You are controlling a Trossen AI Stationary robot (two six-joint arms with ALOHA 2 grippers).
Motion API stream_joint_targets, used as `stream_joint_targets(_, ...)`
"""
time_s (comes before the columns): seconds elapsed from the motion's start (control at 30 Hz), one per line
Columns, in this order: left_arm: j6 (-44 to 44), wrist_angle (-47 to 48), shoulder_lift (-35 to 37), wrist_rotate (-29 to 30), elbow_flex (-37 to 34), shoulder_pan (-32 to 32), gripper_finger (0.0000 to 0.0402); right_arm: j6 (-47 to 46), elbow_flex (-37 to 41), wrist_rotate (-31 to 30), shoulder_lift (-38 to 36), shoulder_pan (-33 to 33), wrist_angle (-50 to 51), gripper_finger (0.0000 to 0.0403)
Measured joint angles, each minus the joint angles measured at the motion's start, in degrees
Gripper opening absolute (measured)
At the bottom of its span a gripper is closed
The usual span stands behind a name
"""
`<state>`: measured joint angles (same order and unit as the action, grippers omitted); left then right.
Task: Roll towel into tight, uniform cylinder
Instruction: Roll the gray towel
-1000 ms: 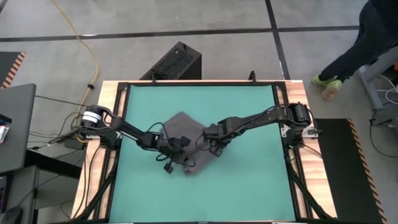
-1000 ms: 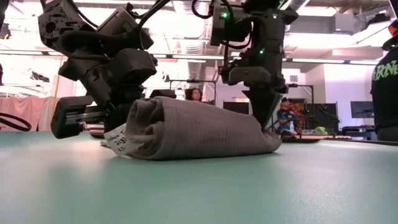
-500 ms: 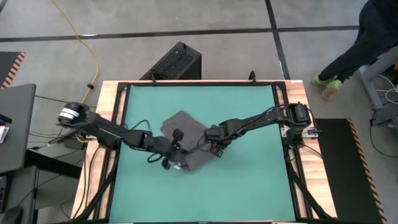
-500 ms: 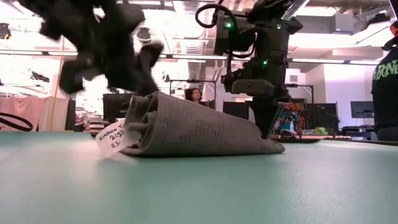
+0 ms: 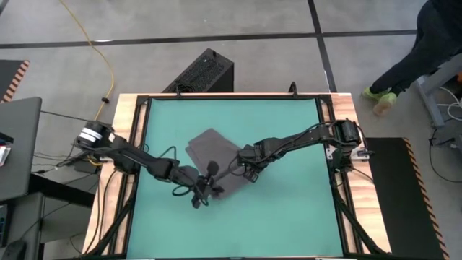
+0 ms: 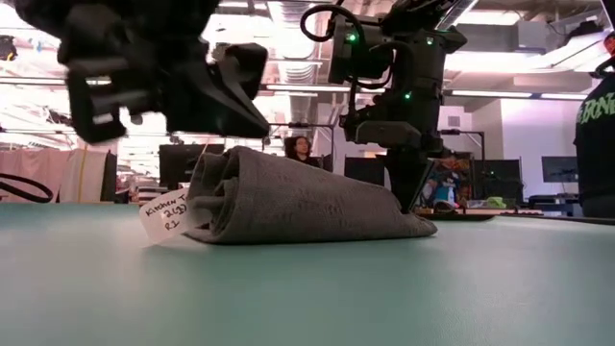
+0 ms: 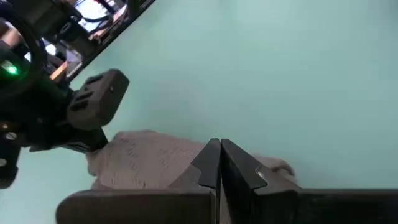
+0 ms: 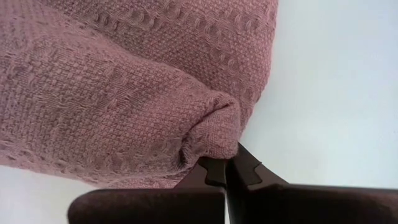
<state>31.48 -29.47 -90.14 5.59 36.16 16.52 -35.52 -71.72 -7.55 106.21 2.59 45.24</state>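
Observation:
The dark grey towel [image 5: 211, 153] lies partly rolled on the teal mat [image 5: 289, 209]. In the low view it is a low roll [image 6: 298, 197] with its white tag [image 6: 165, 213] resting on the mat at one end. My left gripper [image 5: 209, 186] is shut and hovers over the roll's tag end [image 6: 252, 120]; I cannot tell whether it touches the cloth. It looks down on the towel [image 7: 143, 165]. My right gripper [image 5: 249, 173] is shut on the towel's other end [image 6: 411, 197]. My right gripper pinches a bunched corner of the towel [image 8: 214, 140] between its two fingertips [image 8: 245, 169], at the roll's end away from the tag. The fingers come from above, pointing down. The towel lies on the mat, and the cloth is puckered at the pinch.
A black slatted box [image 5: 206, 72] stands on the floor beyond the table's far edge. A person [image 5: 426, 43] stands past the far right corner. The black frame [image 5: 133, 108] borders the mat. Bare mat lies near and to the right of the towel.
My left gripper has risen from mat level beside the roll's tag end to above it and has gone a little toward the table's near edge. The tag has shifted outward. My right gripper has kept its pinch.

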Motion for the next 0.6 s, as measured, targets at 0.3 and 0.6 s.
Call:
stream_joint_targets(0.3, -2.1, -3.9, -3.8, 0.0, 0.1, -2.0, 0.0, 0.0, 0.0, 0.2, 0.0, 0.0, -0.9, 0.001)
stream_joint_targets(0.6, -6.6, 2.9, -3.8, 0.9, 0.1, -3.4, 0.0, 1.5, 0.0, 0.2, 0.0, 0.5, -1.1, 0.0026)
